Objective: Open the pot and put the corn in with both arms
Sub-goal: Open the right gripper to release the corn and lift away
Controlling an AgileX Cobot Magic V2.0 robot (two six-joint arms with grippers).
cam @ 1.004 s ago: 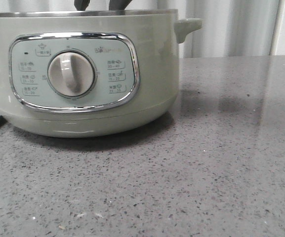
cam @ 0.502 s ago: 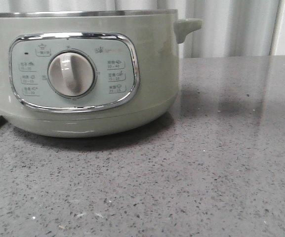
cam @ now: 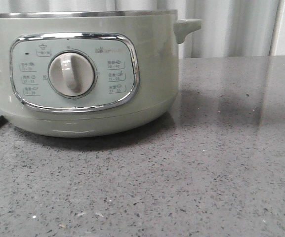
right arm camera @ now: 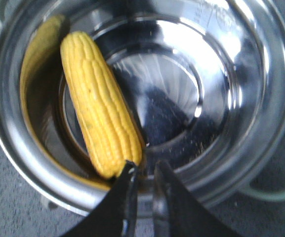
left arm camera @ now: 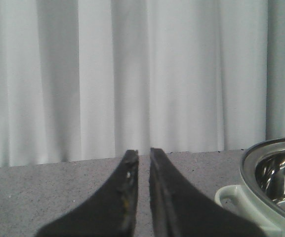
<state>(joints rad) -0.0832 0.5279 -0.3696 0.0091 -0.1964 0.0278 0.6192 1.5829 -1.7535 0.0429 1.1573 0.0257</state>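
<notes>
The corn (right arm camera: 100,103) already lay inside the pot (cam: 152,74), so the job looked all but done; what remained, as I judged it, was only for both arms to draw clear of the rim without knocking anything.

From above, the right gripper (right arm camera: 142,170) hung over the near side of the steel bowl, its jaws drawn almost together with just a thin slit between them and nothing pinched. The cob's blunt end sat right at the tips of those jaws, perhaps touching the left one, though I could not be sure. From there it stretched away across the bowl floor, leaning against the curved wall.

The left gripper (left arm camera: 143,158) was off to one side of the pot, jaws likewise nearly pressed together and empty, pointing over the grey speckled bench (cam: 221,173) toward the pale curtain (left arm camera: 132,74). The pot's green side handle (left arm camera: 236,200) and shiny rim were just beside it, to the right of the jaws.

The cob was bright yellow, kernels in neat rows, tapering toward its far end, its reflection glowing on the polished steel. The pot stood lidless, sage-green, with a cream dial (cam: 72,74) in a chrome-framed panel
</notes>
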